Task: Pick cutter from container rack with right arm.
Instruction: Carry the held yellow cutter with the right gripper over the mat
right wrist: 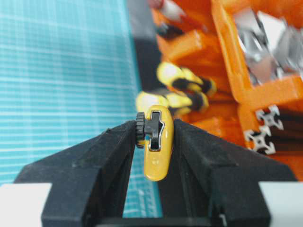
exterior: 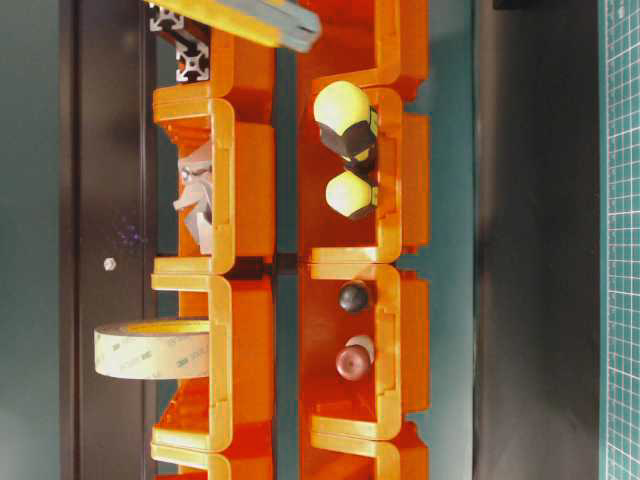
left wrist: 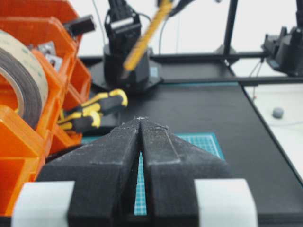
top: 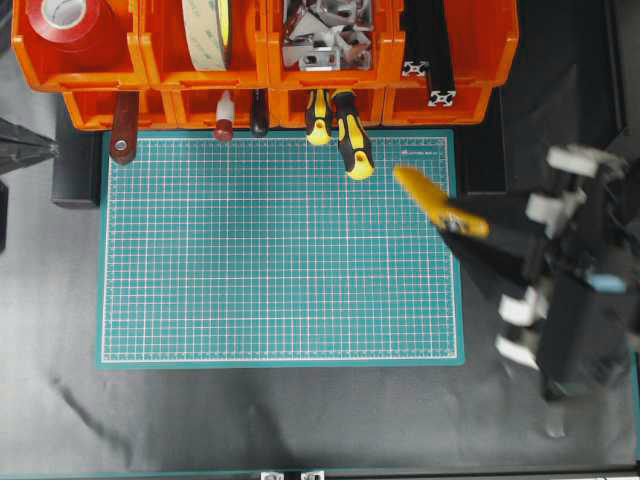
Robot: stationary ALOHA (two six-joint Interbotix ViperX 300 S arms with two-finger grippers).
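The yellow cutter (top: 428, 196) is clear of the orange container rack (top: 268, 62) and hangs over the right edge of the green mat. My right gripper (top: 462, 225) is shut on its rear end, and its tip points up-left toward the rack. In the right wrist view the cutter (right wrist: 158, 146) is pinched between both fingers, its black slider wheel against the left one. From the left wrist view the cutter (left wrist: 144, 35) shows raised in the air, far off. My left gripper (left wrist: 140, 118) is shut on nothing, at the far left (top: 48, 150).
Two yellow-and-black screwdrivers (top: 350, 140) stick out of the rack's lower tier just left of the cutter. The green cutting mat (top: 280, 260) covers the table's middle. Tape rolls (top: 205, 30), metal brackets (top: 320, 40) and black aluminium profiles (top: 430, 50) fill the upper bins.
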